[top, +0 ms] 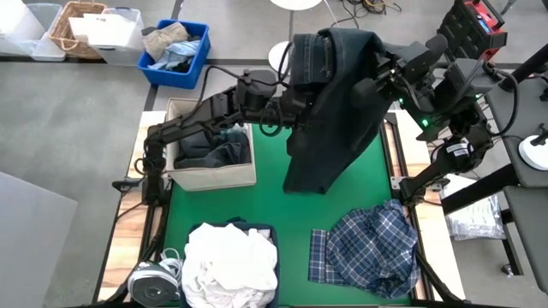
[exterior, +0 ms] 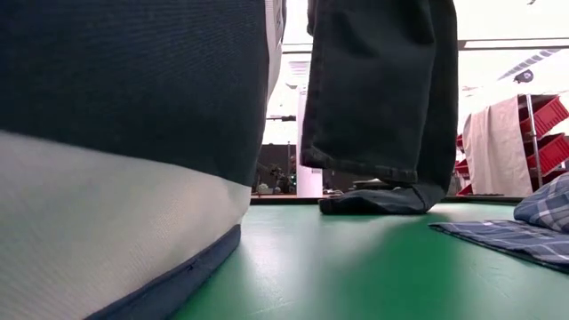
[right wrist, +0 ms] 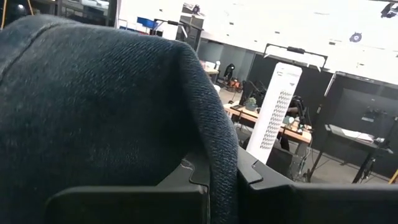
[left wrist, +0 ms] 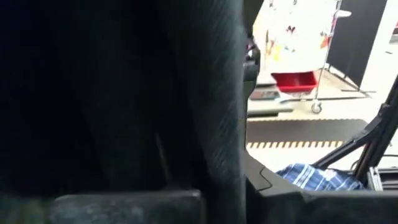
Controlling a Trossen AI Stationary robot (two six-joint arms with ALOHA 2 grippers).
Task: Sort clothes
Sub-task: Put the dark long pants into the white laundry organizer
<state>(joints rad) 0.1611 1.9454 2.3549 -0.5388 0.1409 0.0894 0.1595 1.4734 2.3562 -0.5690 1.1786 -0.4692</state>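
Two arms meet over the far half of a green table mat [top: 274, 205], both buried in a pair of dark jeans [top: 334, 111] held up in the air. The left gripper [top: 295, 107] and the right gripper [top: 377, 85] are wrapped in the denim, and both are closed on it. From table height, the trouser legs hang down and the hem just reaches the mat. A plaid shirt [top: 368, 248] lies crumpled at the near right corner. Dark garments [top: 214, 150] fill a beige fabric bin [top: 214, 175] at the left edge, and white clothes [top: 231, 261] heap in a dark bin [top: 261, 229] near the front. Beyond the table, on grey floor, stand a blue crate [top: 195, 64] and a wicker basket [top: 73, 26]. Red shelving bins [exterior: 547, 133] show in the room behind.
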